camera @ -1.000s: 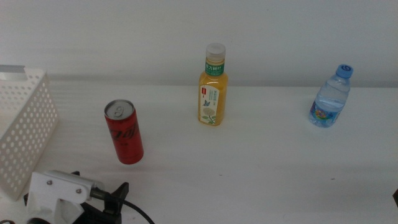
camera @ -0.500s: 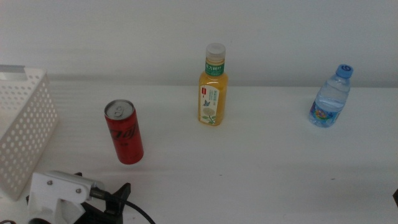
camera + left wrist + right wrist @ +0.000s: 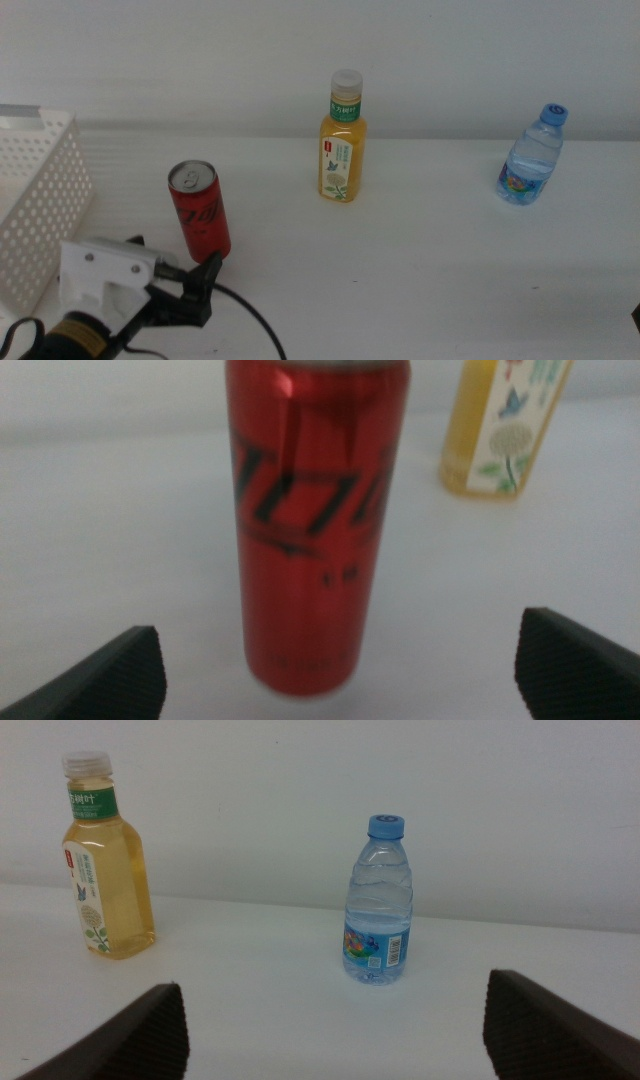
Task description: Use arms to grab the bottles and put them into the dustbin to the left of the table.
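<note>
In the middle view, the left hand (image 3: 205, 275) is sitting at the lower left of the frame, its dark tips reaching just beside the base of the red can (image 3: 200, 212), which is standing upright on the tabletop (image 3: 420, 270). The perforated white dustbin (image 3: 35, 225) is standing at the left edge, the juice bottle (image 3: 343, 140) upper centre, the water bottle (image 3: 532, 156) at upper right, well apart from the others.

In the left wrist view, the left hand (image 3: 340, 665) is gaping wide, a jaw in each lower corner, with the can (image 3: 313, 520) standing centred beyond them, untouched, and the juice bottle (image 3: 502, 422) at the upper right.

In the right wrist view, the right hand (image 3: 335, 1025) is likewise spread wide, holding nothing; the water bottle (image 3: 380, 902) is standing centre frame, the juice bottle (image 3: 102, 870) at the left.
</note>
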You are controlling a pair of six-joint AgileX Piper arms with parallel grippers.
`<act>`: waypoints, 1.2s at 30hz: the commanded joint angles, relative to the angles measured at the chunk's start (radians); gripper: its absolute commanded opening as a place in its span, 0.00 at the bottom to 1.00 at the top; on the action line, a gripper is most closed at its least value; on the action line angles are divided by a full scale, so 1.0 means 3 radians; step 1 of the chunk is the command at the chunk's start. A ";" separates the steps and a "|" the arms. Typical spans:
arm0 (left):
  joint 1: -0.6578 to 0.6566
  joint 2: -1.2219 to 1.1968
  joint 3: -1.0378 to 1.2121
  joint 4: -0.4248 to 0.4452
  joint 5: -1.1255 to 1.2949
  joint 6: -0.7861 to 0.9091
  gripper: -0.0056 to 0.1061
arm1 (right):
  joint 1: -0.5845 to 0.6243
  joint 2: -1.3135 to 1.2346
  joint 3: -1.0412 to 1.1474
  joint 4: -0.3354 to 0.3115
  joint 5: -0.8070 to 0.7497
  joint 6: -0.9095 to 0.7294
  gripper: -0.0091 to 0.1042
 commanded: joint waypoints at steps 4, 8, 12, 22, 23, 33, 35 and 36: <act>-0.0023 0.0001 -0.0186 -0.0077 -0.0035 0.0063 0.89 | -0.0013 -0.0134 0.0144 0.0000 -0.0022 -0.0008 0.78; -0.0023 0.0003 -0.0270 -0.0083 0.0092 0.0063 0.89 | -0.0013 -0.0134 0.0144 0.0000 -0.0022 -0.0008 0.78; -0.0023 0.0025 -0.0349 -0.0109 0.0128 0.0063 0.89 | -0.0013 -0.0134 0.0144 0.0000 -0.0022 -0.0008 0.78; -0.0023 0.0518 -0.0513 -0.0057 -0.0236 -0.0054 0.89 | -0.0013 -0.0134 0.0144 0.0000 -0.0022 -0.0008 0.78; -0.0023 0.0543 -0.0536 -0.0057 -0.0228 -0.0054 0.89 | -0.0013 -0.0134 0.0144 0.0000 -0.0022 -0.0008 0.78; -0.0023 0.0646 -0.0794 -0.0057 -0.0077 -0.0054 0.89 | -0.0013 -0.0134 0.0144 0.0000 -0.0022 -0.0008 0.78; -0.0023 0.0648 -0.0851 -0.0051 0.0009 -0.0054 0.89 | -0.0013 -0.0134 0.0144 0.0000 -0.0022 -0.0008 0.78; -0.0023 0.0661 -0.0882 -0.0051 0.0051 -0.0054 0.89 | -0.0013 -0.0134 0.0144 0.0000 -0.0022 -0.0008 0.78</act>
